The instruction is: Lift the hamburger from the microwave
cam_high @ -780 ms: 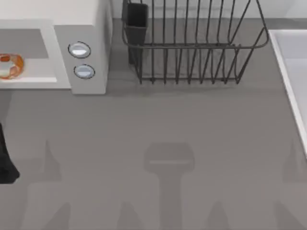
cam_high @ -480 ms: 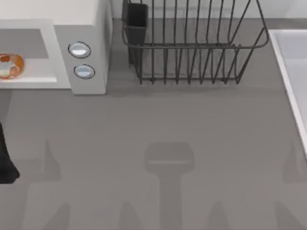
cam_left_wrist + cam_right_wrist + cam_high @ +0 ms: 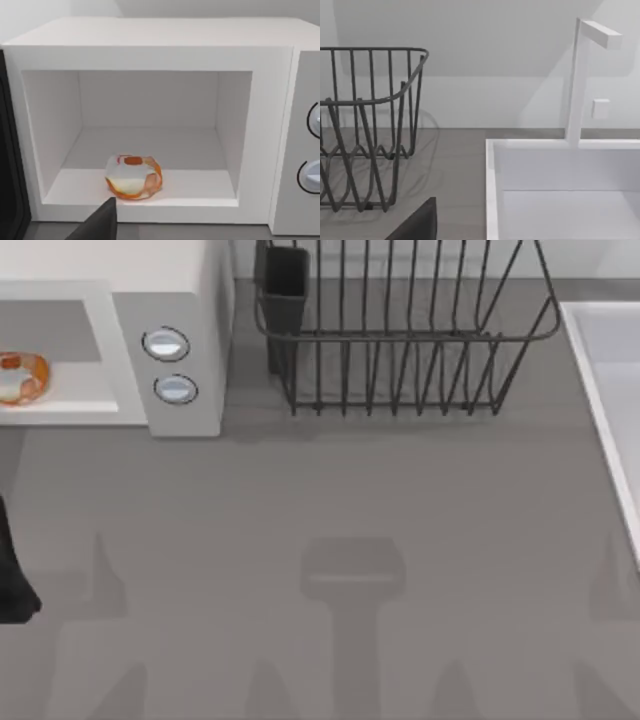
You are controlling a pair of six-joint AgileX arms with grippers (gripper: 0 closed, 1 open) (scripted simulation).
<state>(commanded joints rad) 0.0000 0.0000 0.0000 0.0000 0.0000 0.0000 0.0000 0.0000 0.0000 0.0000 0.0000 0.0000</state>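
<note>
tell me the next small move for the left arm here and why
Probably ease the left gripper straight forward toward the microwave opening. The hamburger sits near the front edge of the cavity floor with the door open, and a dark fingertip shows just in front of and below it, apart from it. Nothing lies between them, so closing the gap comes before any grasp.

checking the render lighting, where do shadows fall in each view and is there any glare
Top view: soft arm-shaped shadows lie on the grey table, and a faint one in front of the microwave; no glare. Left wrist view: the cavity is evenly lit, with the hamburger casting hardly any shadow. Right wrist view: the dish rack throws thin wire shadows on the table, and the faucet a broad soft one on the wall.
</note>
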